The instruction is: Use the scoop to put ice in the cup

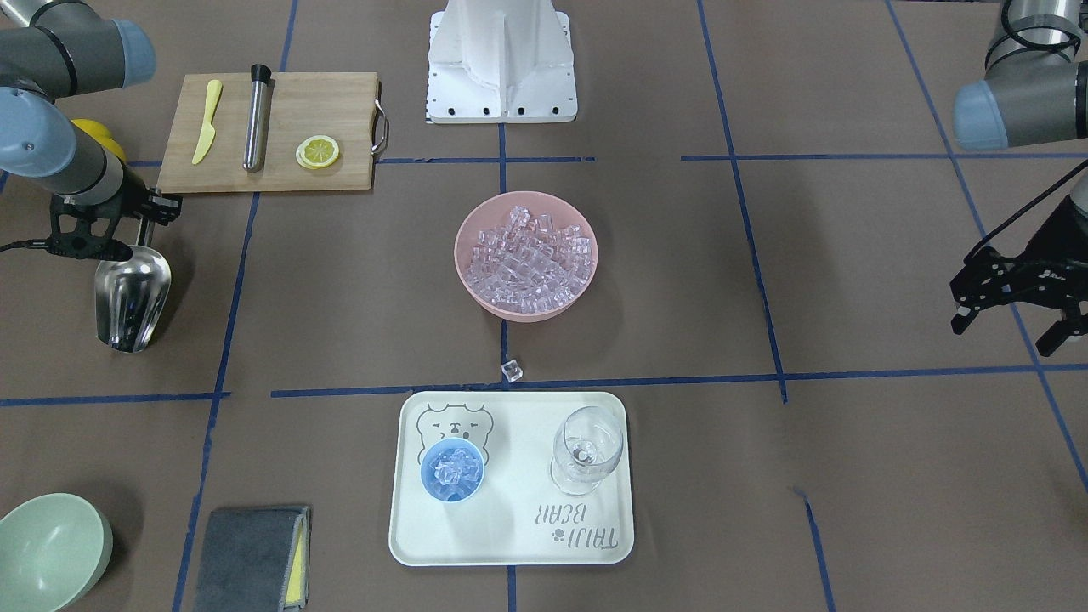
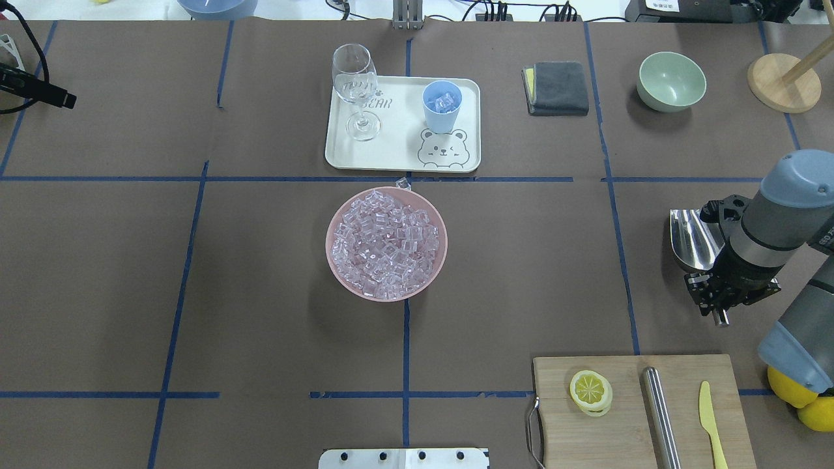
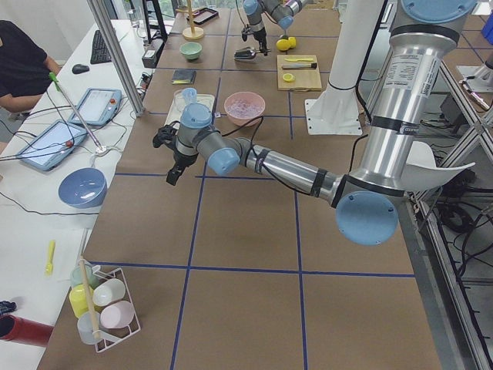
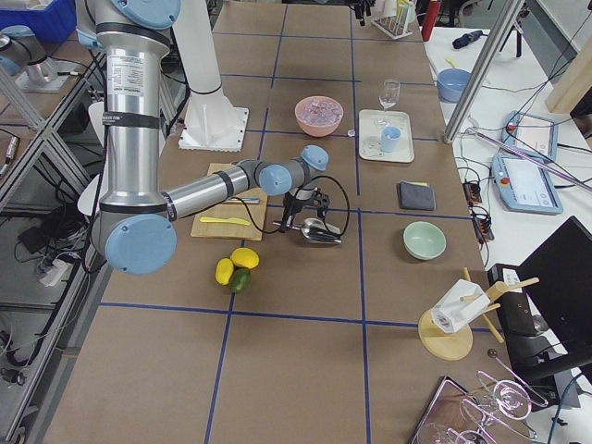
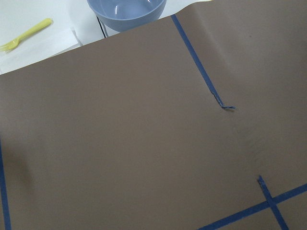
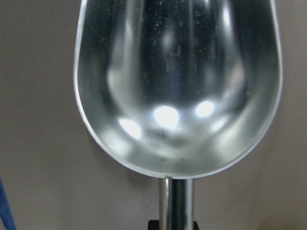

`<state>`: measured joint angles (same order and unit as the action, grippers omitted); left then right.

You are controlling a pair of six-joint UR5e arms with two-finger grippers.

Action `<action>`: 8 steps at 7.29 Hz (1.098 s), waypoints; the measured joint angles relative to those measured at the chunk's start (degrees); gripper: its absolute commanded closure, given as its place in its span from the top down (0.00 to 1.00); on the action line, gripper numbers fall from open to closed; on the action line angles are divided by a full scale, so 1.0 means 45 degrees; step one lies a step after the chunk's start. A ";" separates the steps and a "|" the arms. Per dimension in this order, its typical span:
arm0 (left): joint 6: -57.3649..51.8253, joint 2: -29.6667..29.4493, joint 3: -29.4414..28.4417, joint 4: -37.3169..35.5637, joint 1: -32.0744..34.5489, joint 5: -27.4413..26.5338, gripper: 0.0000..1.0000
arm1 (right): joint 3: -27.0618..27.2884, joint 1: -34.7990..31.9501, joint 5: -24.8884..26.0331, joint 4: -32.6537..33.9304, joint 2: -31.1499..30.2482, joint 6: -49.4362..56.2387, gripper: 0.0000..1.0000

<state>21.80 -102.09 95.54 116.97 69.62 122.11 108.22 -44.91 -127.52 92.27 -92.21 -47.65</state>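
Note:
The steel scoop (image 1: 132, 297) (image 2: 694, 241) rests empty on the table at the robot's far right. The right wrist view shows its bare trough (image 6: 177, 86). My right gripper (image 1: 93, 234) (image 2: 723, 290) is shut on its rod handle. The light-blue cup (image 1: 453, 470) (image 2: 442, 107) stands on the white tray (image 1: 510, 544) (image 2: 397, 156) with several ice cubes in it. A heap of ice (image 1: 527, 255) (image 2: 386, 244) fills the pink bowl (image 1: 476, 289) at the centre. One loose cube (image 1: 512, 369) lies between bowl and tray. My left gripper (image 1: 1007, 333) is open and empty, far off.
A clear wine glass (image 1: 586, 450) (image 2: 355, 85) stands on the tray beside the cup. A cutting board (image 1: 340, 110) with a knife, a steel cylinder and a lemon slice lies near the right arm. A green bowl (image 2: 671, 81) and a grey cloth (image 2: 557, 88) sit beyond.

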 measured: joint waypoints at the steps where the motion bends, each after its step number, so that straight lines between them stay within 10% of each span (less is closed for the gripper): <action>1: 0.0000 -0.0011 0.0000 0.0001 -0.0002 -0.0005 1.00 | -0.0008 0.0004 -0.0063 -0.0008 0.0004 0.0007 1.00; 8: -0.0697 -0.0152 0.0139 -0.2092 0.0208 0.0049 1.00 | 0.1062 -0.2930 0.0022 -0.0039 0.0080 0.1668 1.00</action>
<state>18.66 -102.78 96.17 107.56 70.55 122.33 113.00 -58.09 -127.43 92.09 -91.85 -40.14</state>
